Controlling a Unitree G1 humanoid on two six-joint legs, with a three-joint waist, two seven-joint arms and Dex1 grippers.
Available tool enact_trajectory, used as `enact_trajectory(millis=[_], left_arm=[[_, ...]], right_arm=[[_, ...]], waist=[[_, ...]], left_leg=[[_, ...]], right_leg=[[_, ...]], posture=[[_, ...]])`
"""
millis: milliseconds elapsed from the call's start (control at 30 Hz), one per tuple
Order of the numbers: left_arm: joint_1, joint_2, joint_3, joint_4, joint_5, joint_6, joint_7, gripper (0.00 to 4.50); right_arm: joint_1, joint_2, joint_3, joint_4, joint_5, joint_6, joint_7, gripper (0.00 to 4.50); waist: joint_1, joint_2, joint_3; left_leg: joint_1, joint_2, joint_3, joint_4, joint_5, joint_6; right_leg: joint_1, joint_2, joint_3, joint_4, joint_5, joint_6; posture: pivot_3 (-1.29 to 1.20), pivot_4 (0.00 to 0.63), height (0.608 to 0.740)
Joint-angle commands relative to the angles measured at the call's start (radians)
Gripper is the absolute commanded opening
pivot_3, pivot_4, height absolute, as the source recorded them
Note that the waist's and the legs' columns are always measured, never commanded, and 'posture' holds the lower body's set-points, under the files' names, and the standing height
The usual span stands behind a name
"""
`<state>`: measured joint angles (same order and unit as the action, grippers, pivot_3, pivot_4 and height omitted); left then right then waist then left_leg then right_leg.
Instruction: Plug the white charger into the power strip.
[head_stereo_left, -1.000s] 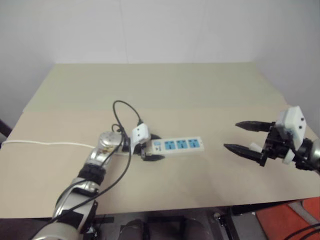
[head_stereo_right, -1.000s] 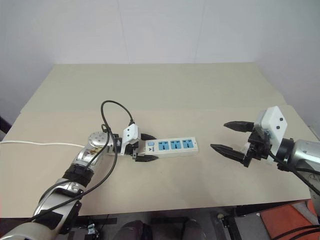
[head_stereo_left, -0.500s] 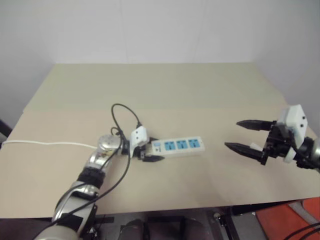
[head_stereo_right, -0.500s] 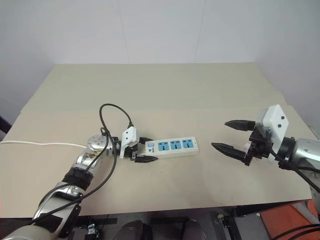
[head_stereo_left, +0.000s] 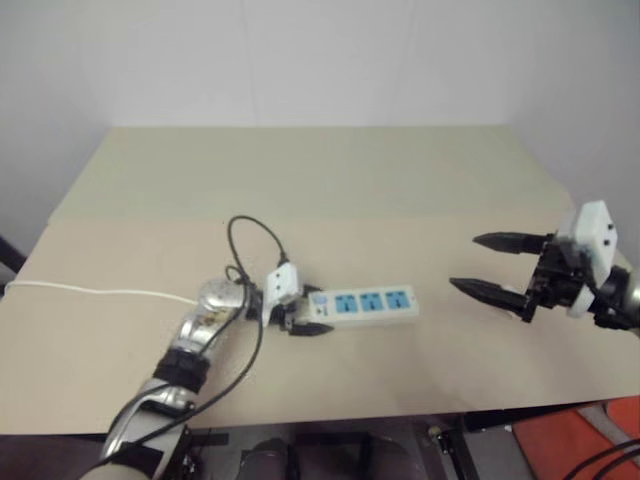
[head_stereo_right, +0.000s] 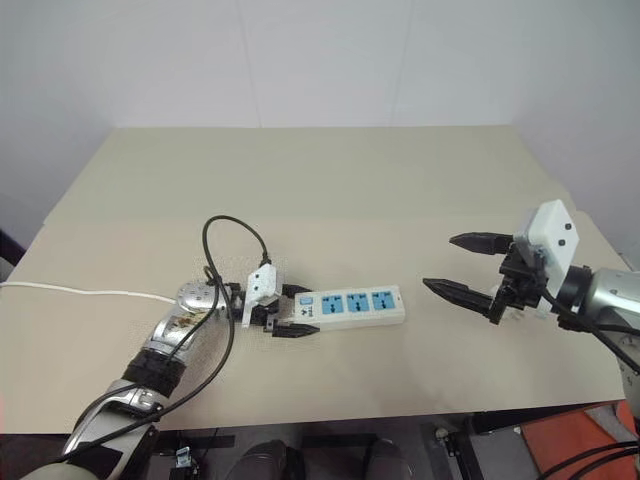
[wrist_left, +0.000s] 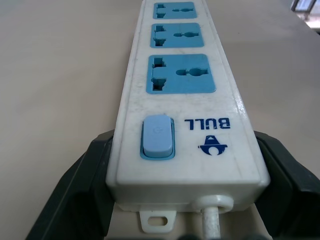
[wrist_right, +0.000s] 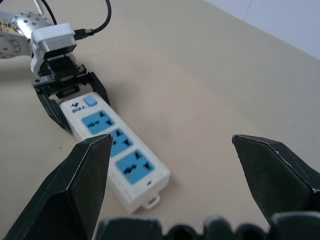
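Note:
The power strip (head_stereo_left: 367, 303) lies flat on the table, a long white bar with three blue sockets (wrist_left: 181, 74) and a blue switch (wrist_left: 157, 136) at its left end. My left gripper (head_stereo_left: 309, 311) is shut on that switch end, its black fingers (wrist_left: 82, 192) pressed against both long sides. The strip's thin white cord (head_stereo_left: 95, 292) runs off to the table's left edge. My right gripper (head_stereo_left: 464, 262) hovers wide open above the table, to the right of the strip, with nothing between its fingers (wrist_right: 85, 185). The white charger is on the table, partly hidden by my right gripper.
The beige table (head_stereo_left: 330, 180) stretches far behind the strip toward a white wall. A black cable (head_stereo_left: 250, 228) loops up from my left wrist. The table's front edge runs close below both arms, and its right edge is near my right gripper.
My left gripper closed onto the strip's switch end and pulled back toward the table's front edge. The strip slid with it, a little nearer and to the right. The right gripper stayed put.

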<state>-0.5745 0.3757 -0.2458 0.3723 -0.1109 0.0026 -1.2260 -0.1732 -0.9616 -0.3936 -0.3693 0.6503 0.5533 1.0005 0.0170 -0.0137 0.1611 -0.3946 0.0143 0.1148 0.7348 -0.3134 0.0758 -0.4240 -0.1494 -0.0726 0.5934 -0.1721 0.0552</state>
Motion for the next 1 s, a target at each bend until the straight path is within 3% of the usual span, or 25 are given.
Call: enact_trajectory(millis=[33,567,1000], left_arm=[[-0.004,-0.015,-0.023,-0.075,0.013,0.011,0.03,3.31],[0.03,-0.016,-0.054,-0.182,-0.031,0.107,-0.002,3.31],[0.058,-0.01,-0.08,-0.179,0.024,0.095,0.064,3.31]], right_arm=[[-0.017,-0.016,-0.003,-0.007,0.003,-0.003,0.002,4.5],[0.012,-0.036,-0.026,0.031,-0.017,-0.016,0.012,4.5],[-0.106,-0.128,0.031,0.217,-0.091,0.038,0.0,4.5]], waist=[[0.0,0.0,0.0],[0.002,0.0,0.0],[0.001,0.0,0.0]], left_leg=[[0.0,0.0,0.0,0.0,0.0,0.0],[-0.001,0.0,0.0,0.0,0.0,0.0],[0.0,0.0,0.0,0.0,0.0,0.0]], right_leg=[[0.0,0.0,0.0,0.0,0.0,0.0],[0.0,0.0,0.0,0.0,0.0,0.0],[0.0,-0.001,0.0,0.0,0.0,0.0]], posture=[[0.0,0.15,0.74],[0.0,0.15,0.74],[0.0,0.15,0.74]])
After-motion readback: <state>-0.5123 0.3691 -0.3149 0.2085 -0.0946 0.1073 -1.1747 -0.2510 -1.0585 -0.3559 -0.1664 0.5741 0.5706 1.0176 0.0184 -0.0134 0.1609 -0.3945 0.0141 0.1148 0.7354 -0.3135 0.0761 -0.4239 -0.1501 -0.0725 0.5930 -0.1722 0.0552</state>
